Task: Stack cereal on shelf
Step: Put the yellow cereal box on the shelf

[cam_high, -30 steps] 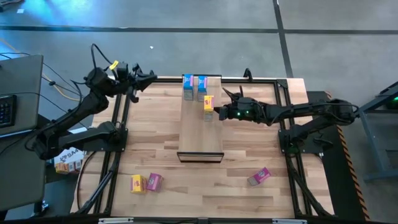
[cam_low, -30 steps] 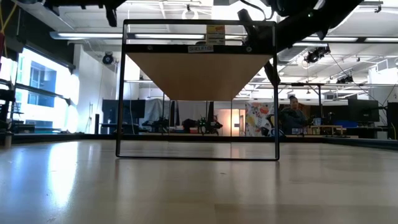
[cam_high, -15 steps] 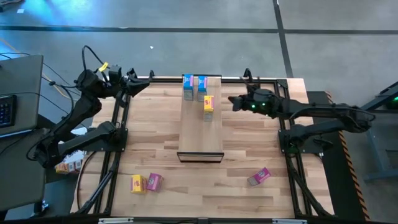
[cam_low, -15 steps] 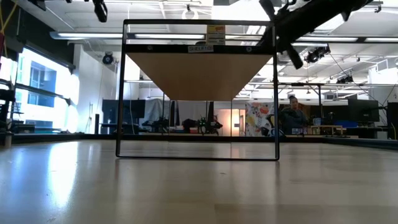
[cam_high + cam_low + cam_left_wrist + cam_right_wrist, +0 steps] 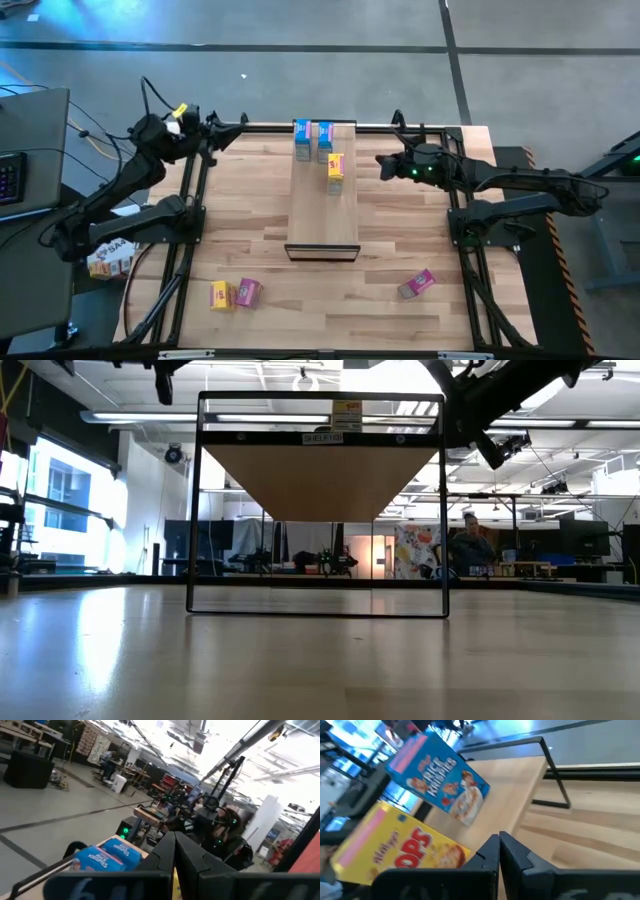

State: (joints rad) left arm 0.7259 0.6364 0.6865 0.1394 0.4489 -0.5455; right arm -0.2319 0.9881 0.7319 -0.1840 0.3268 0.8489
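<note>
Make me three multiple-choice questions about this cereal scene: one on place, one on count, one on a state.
1. Where is the yellow box nearest the right end effector?
A. on the shelf
B. on the floor
C. in the end effector

2. How many boxes lie on the tabletop off the shelf?
A. one
B. three
C. six

3. How are the right end effector's fingers?
A. wide open
B. shut and empty
C. shut on a box

Key: 1 A, it stands on the plank in front of the two blue boxes. 2 B, a yellow and pink pair plus one pink box. 3 B, the wrist view shows them together with nothing between.
</note>
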